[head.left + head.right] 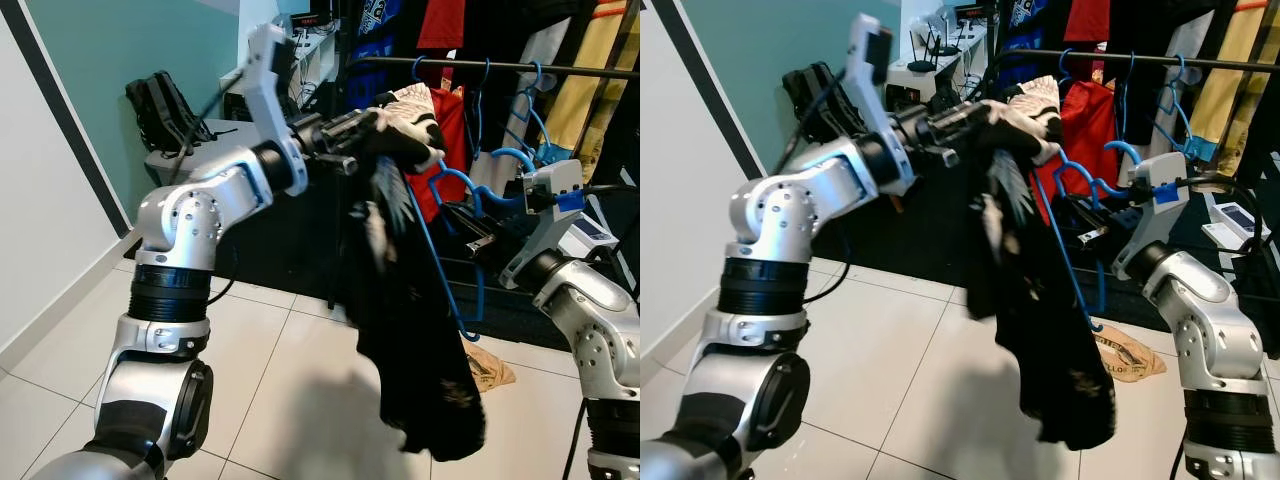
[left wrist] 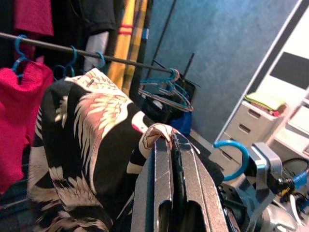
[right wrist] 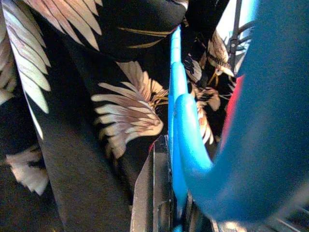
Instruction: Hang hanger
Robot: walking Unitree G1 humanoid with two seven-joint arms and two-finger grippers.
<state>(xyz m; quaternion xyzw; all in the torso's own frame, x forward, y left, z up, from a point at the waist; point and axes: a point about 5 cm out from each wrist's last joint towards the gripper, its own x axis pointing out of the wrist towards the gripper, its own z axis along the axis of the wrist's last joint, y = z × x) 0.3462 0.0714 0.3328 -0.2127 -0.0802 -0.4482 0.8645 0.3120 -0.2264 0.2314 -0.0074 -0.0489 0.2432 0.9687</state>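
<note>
A black garment point(image 1: 410, 330) printed with white and pink feathers hangs in mid-air in front of a clothes rail point(image 1: 560, 68). My left gripper point(image 1: 372, 125) is shut on the garment's collar, raised at about rail height. A blue hanger point(image 1: 462, 185) runs under the cloth, its hook curling up on the right. My right gripper point(image 1: 478, 240) is shut on the blue hanger point(image 3: 181, 140) just below the hook, lower than the rail. In the left wrist view my closed fingers point(image 2: 169, 164) pinch the printed collar point(image 2: 154, 135).
The rail carries a red top point(image 1: 452, 120), several empty blue hangers point(image 1: 530, 110) and dark and yellow clothes. A backpack point(image 1: 165, 110) lies on a grey table at the left. A brown paper bag point(image 1: 490, 370) lies on the tiled floor.
</note>
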